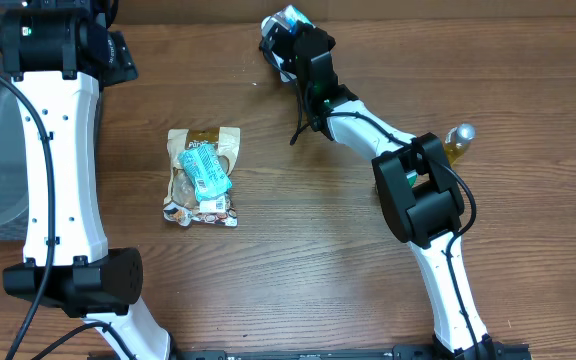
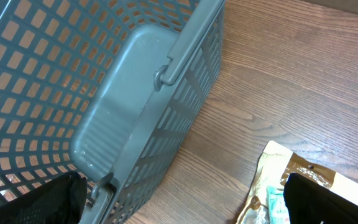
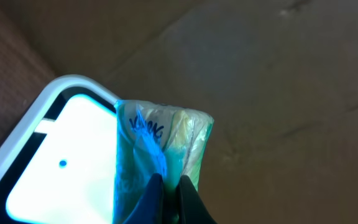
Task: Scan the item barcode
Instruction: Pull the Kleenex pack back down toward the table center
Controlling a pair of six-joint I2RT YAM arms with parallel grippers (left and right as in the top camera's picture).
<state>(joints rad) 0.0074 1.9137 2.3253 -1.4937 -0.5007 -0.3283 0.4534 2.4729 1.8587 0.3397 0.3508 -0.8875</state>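
Two arms work at a brown wood-grain table (image 1: pixel 318 250). The right gripper (image 3: pixel 169 186) is clamped on the lower edge of a crumpled teal-and-pale-green plastic packet (image 3: pixel 160 143), whose print is too blurred to read. The packet sits just beside a bright white rectangular panel, which is cut off at the lower left; contact cannot be told. The left gripper (image 2: pixel 182 199) stands wide open, with only its dark fingertips (image 2: pixel 328 199) showing, near a grey plastic lattice basket (image 2: pixel 135 124). A brown-and-white snack pouch (image 1: pixel 200 140) bearing a small teal wrapper (image 1: pixel 206 170) lies mid-table. A yellow bottle with silver cap (image 1: pixel 458 138) is mostly hidden behind the right arm.
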